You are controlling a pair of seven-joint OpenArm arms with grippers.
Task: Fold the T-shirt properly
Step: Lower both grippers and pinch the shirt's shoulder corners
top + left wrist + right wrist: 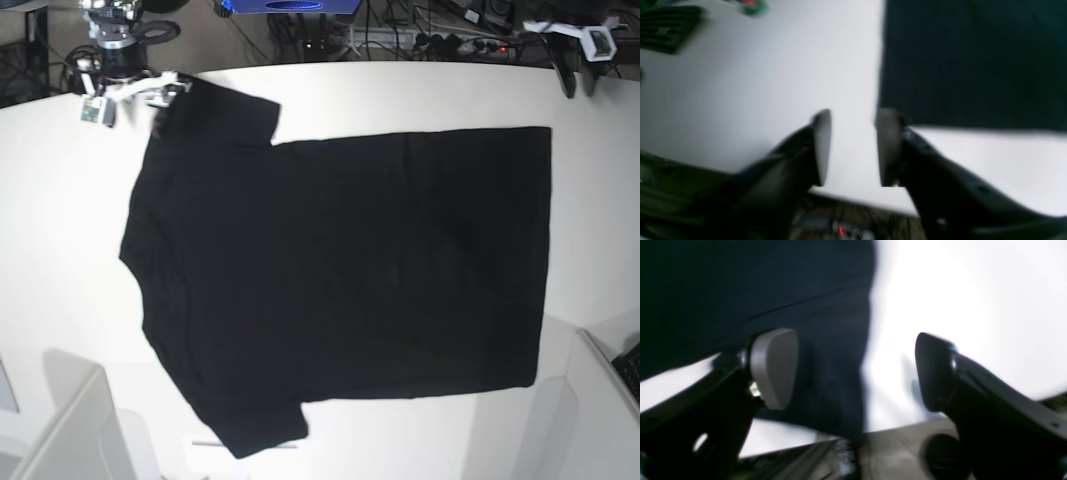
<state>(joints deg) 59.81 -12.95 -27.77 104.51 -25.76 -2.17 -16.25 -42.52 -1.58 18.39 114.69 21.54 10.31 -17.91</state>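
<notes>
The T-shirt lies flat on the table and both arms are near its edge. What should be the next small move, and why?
Probably lower the right end effector onto the sleeve edge of the T-shirt and close. Its jaws are wide open with one pad already over the black cloth, and nothing is held. The left end effector is also open, beside the hem corner, over the bare white table.

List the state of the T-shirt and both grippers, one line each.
T-shirt: spread flat on the white table, plain black side up, unfolded.
Left gripper: jaws apart, empty, beside the shirt's corner.
Right gripper: jaws wide apart, empty, over the shirt's edge.
</notes>
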